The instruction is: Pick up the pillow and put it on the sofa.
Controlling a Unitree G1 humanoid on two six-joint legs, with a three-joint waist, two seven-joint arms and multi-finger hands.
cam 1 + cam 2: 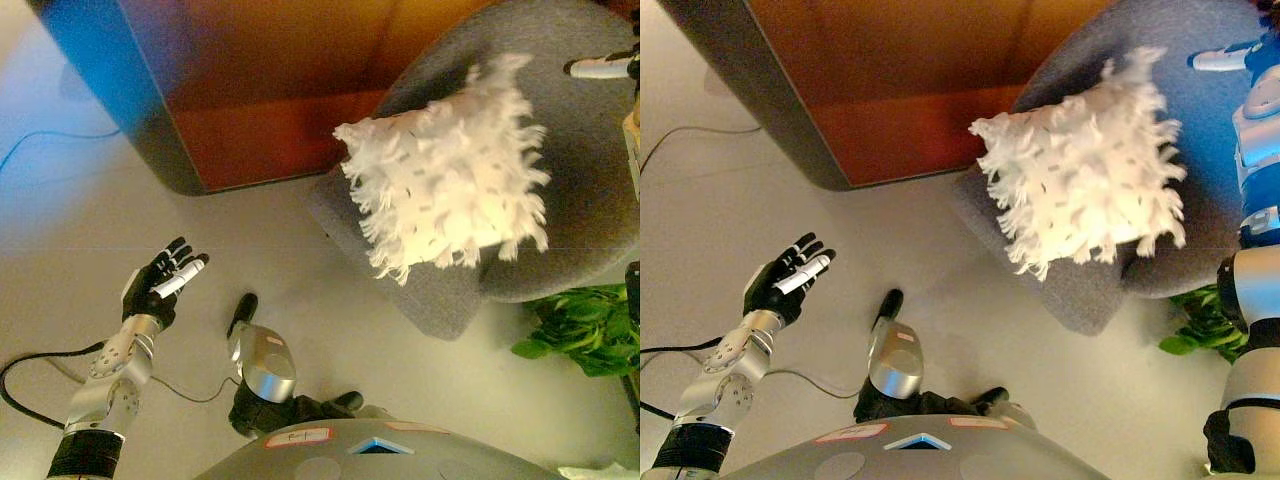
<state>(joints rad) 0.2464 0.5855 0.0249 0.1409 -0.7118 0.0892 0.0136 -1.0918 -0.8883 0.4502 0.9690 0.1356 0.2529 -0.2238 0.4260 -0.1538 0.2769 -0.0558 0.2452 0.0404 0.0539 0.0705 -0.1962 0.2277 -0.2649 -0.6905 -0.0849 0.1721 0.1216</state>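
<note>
A white shaggy pillow (450, 180) lies on the grey sofa seat (590, 150), its lower fringe hanging over the seat's front edge. My right hand (1240, 58) shows at the upper right edge, over the sofa and to the right of the pillow, apart from it, with a white-tipped finger stretched straight out. My left hand (162, 280) hovers over the floor at the lower left, far from the pillow, open with fingers spread and nothing in it.
A large brown wooden cabinet (270, 80) with a grey side panel stands at the top, close to the sofa's left edge. A green leafy plant (580, 330) sits on the floor at the lower right, beside the sofa.
</note>
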